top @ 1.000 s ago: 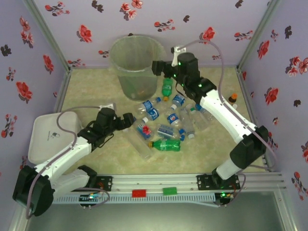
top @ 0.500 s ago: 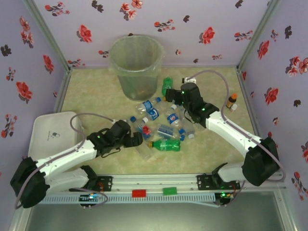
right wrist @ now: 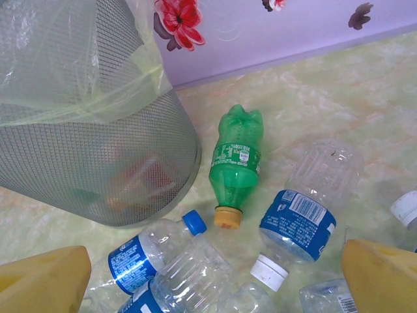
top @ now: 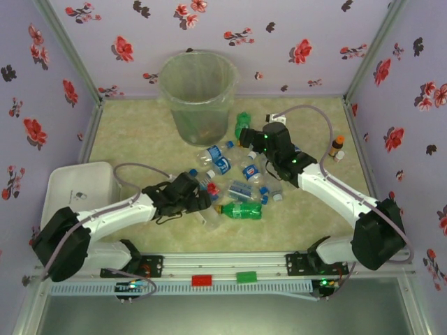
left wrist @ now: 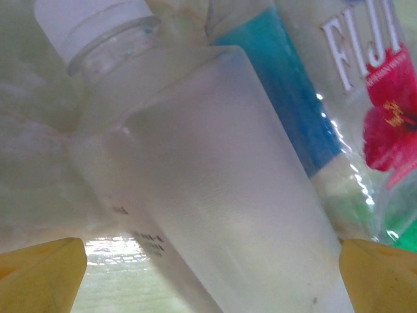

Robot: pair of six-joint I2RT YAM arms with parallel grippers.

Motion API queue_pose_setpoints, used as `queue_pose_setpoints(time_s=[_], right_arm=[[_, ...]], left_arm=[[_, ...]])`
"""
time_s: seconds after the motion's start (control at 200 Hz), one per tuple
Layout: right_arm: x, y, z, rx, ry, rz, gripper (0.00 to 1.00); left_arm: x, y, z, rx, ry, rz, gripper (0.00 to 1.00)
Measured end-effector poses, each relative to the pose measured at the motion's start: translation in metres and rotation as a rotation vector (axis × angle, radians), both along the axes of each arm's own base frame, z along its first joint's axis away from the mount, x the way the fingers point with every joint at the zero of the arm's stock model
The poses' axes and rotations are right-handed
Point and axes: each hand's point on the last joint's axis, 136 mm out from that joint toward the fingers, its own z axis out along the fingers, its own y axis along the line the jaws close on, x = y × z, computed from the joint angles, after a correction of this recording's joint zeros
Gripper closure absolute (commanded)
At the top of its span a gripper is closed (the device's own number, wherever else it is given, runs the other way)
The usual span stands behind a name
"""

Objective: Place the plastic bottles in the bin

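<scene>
Several plastic bottles (top: 241,183) lie in a heap at mid-table, in front of the bin (top: 199,94). My left gripper (top: 202,201) is low at the heap's left edge. It is open, and its yellow fingertips (left wrist: 39,274) stand either side of a frosted clear bottle (left wrist: 215,195) with a white cap, without closing on it. A Fiji bottle (left wrist: 384,98) lies just beyond. My right gripper (top: 249,139) hovers open over the heap's far side. Below it lie a green bottle (right wrist: 238,163) with a yellow cap, a blue-labelled bottle (right wrist: 306,208) and a blue-capped one (right wrist: 150,251), beside the bin (right wrist: 85,130).
A white lidded box (top: 77,192) sits at the left edge of the table. A tiny brown bottle with an orange cap (top: 337,145) stands near the right wall. Flowered walls close in three sides. A metal rail (top: 237,269) runs along the front.
My left arm has reached right into the edge of the heap. My right arm has come down from the bin's rim to hover over the bottles. Both grippers stayed open.
</scene>
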Motion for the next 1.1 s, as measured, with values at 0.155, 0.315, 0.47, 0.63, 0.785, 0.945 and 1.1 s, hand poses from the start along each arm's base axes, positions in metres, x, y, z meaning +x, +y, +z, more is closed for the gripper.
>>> queue_pose_setpoints(time_s=[0.155,0.315,0.47,0.63,0.785,0.945,1.1], right_arm=[[0.000,0.000,-0.001,-0.002,0.002,0.000,0.00],[0.000,0.000,-0.001,-0.002,0.002,-0.001,0.00],[0.000,0.000,-0.001,-0.003,0.002,0.000,0.00],[0.000,-0.001,-0.001,-0.005,0.000,-0.004,0.00],[0.000,-0.002,-0.001,-0.006,-0.001,-0.007,0.00],[0.001,-0.003,-0.001,-0.009,-0.002,-0.012,0.00],[0.001,-0.003,-0.003,-0.012,0.001,-0.015,0.00]], left_arm=[[0.003,0.031,-0.019,0.046,0.049,0.089,0.00],[0.006,0.047,-0.024,0.072,0.066,0.133,0.06],[0.009,0.051,-0.024,0.085,0.057,0.131,0.21],[0.013,0.056,-0.024,0.093,0.049,0.138,0.36],[0.017,0.060,-0.019,0.090,0.028,0.153,0.50],[0.031,0.075,-0.003,0.076,-0.038,0.214,0.54],[0.053,0.101,0.028,0.054,-0.170,0.320,0.54]])
